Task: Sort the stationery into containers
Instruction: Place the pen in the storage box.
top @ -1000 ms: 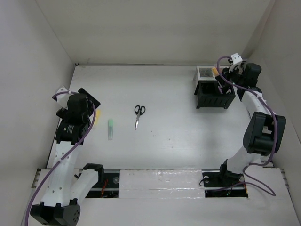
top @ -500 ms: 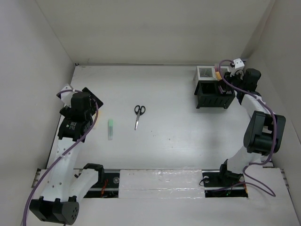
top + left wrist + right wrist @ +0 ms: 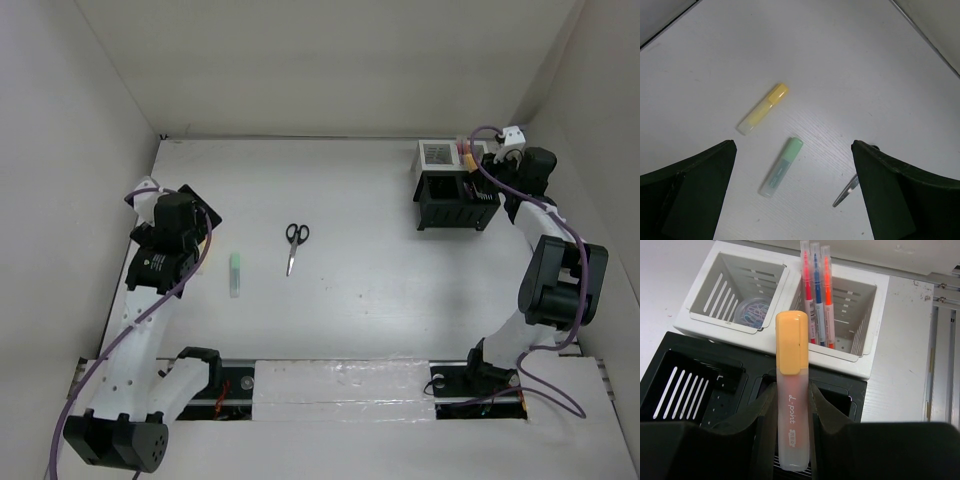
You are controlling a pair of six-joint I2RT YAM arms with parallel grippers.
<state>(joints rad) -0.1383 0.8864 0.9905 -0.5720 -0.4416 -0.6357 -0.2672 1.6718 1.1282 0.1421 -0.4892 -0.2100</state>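
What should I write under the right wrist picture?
The right gripper holds an orange highlighter over the black organiser.

We see a white table [image 3: 380,290] boxed in by pale walls [image 3: 330,60], with a dark rail [image 3: 232,392] along its near edge and a glossy white strip [image 3: 340,378] laid over it.

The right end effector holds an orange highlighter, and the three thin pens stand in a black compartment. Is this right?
Not quite. The three thin pens stand in a compartment of the white box, not a black one; the right wrist view shows this. The rest is right: the right end effector holds the orange highlighter.
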